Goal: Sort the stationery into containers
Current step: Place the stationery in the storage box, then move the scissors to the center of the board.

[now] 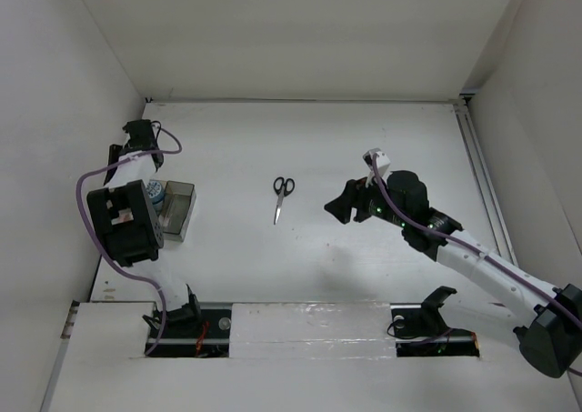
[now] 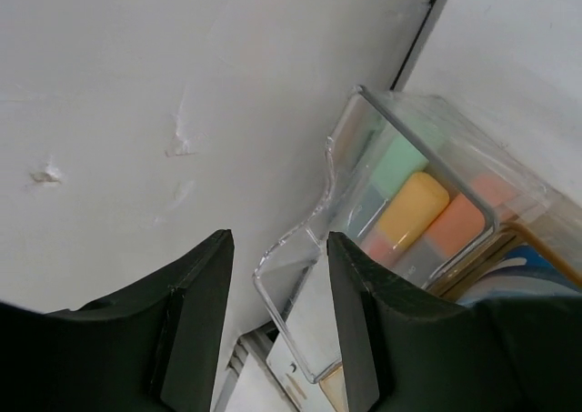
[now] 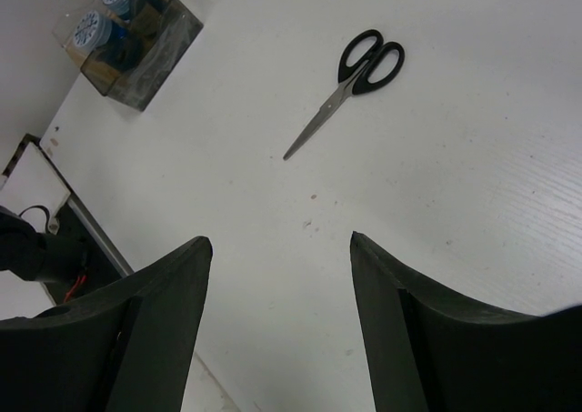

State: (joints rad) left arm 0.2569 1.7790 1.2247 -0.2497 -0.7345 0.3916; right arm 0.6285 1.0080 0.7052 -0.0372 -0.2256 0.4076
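Scissors lie mid-tabletop, blades toward the near edge, handles toward the far, left of my right hand, which I judge the nearer, spread open and empty.

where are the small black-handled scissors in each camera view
Top external: the small black-handled scissors lie near the picture's centre, handles toward the top.
Left wrist: not in it.
Right wrist: upper middle, handles toward the upper right.
Shared landmark: the smoky dark translucent bin, left of the scissors in both of those views.
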